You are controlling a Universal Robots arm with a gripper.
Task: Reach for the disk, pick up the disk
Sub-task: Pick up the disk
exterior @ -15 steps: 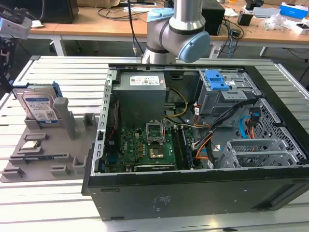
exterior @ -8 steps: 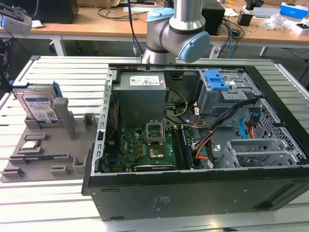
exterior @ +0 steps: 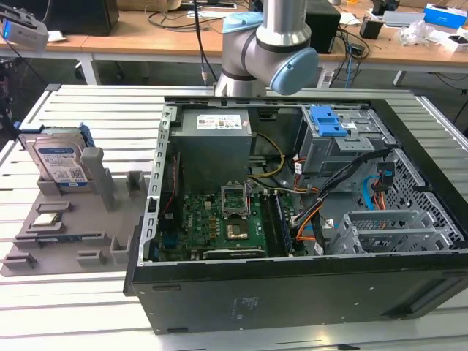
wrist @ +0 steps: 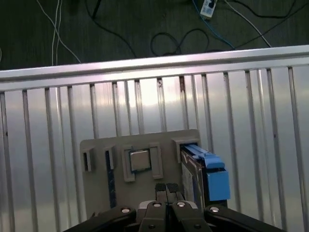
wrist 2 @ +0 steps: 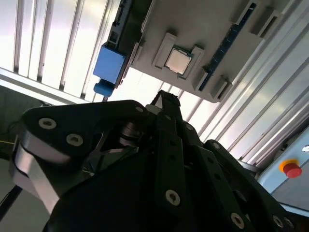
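Observation:
The disk (exterior: 62, 162) stands on edge in a slot of a grey holder plate (exterior: 66, 241) at the exterior view's left; it is silver-grey with a white-and-blue label and a blue bracket. In the first wrist view the disk (wrist: 205, 170) lies just beside my gripper (wrist: 166, 187), whose two fingertips are pressed together with nothing between them. The gripper hangs well above the holder, apart from the disk. In the second wrist view the disk's blue bracket (wrist 2: 110, 65) is beyond the gripper (wrist 2: 166, 99).
A processor chip (wrist: 140, 159) sits in the holder beside the disk. An open computer case (exterior: 292, 292) takes up the middle and the exterior view's right of the slatted metal table (exterior: 95, 110). The arm's column (exterior: 270, 44) rises behind the case. A red button (wrist 2: 291, 169) is near the table edge.

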